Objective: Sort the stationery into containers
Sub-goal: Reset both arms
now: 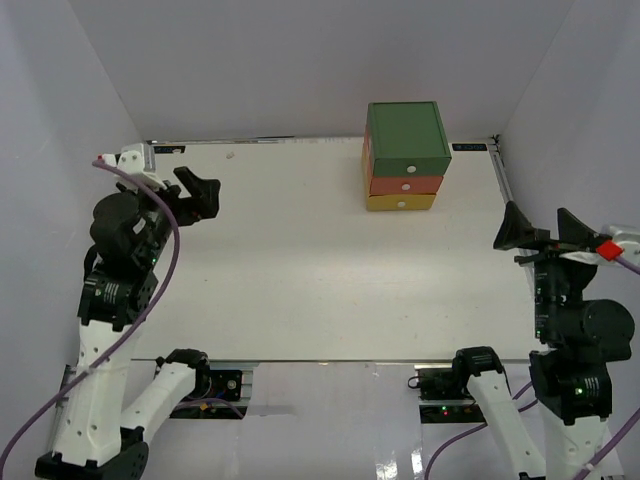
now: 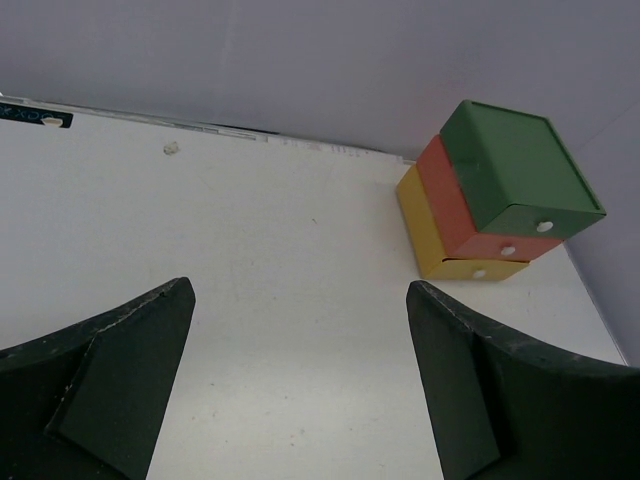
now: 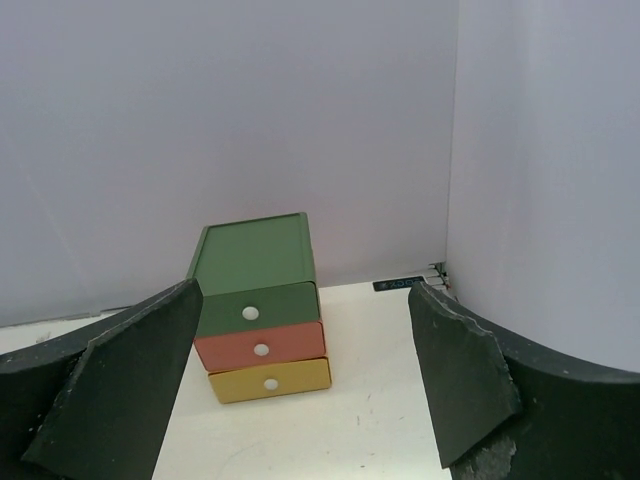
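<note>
- One white counter point(image 1: 300, 280) stretches out between pale walls, with both arms bolted at its near edge.
- Over on the left side, the left arm point(image 1: 115, 240) is raised above the counter. The left fingers point(image 1: 200, 187) are spread wide with nothing between them, and they aim toward the middle.
- At the right edge stands the right arm point(image 1: 580, 340). The right fingers point(image 1: 515, 230) are just as wide apart, also hold nothing, and point toward the back wall.
- A small boxy drawer unit point(image 1: 405, 140) sits on the far right part of the counter, near the back wall. It is well apart from both sets of fingers, and its fronts face the arms.
- Its three drawers are stacked: the green drawer point(image 3: 285, 308) on top, the orange drawer point(image 3: 295, 345) in the middle, and the yellow drawer point(image 3: 305, 375) at the bottom.
- A little white round knob point(image 3: 250, 313) sits at the centre of each front.
</note>
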Controlling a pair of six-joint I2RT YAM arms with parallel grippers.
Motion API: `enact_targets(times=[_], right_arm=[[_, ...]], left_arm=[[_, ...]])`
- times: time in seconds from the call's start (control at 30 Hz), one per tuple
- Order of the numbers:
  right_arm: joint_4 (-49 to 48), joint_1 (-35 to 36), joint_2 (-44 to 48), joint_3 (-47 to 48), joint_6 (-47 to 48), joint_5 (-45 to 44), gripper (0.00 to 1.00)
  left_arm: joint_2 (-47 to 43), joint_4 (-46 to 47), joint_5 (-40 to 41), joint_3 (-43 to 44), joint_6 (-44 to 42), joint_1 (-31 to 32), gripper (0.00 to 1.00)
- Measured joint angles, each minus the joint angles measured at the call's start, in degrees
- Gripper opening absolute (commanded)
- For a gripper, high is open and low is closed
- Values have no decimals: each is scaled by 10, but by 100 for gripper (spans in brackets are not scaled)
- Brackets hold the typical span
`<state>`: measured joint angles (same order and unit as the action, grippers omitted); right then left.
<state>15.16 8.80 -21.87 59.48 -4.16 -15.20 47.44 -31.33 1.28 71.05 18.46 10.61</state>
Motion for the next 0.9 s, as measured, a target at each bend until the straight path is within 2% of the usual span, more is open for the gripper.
enact_targets(times=[0.37,0.9], right_arm=[[19,49,103,-48,66,-49,90],[23,55,123,-61,91,-41,90]], left_arm=[[-127,-68,19,-47,11,0,98],[-123,-80,8,-87,27,0,98]])
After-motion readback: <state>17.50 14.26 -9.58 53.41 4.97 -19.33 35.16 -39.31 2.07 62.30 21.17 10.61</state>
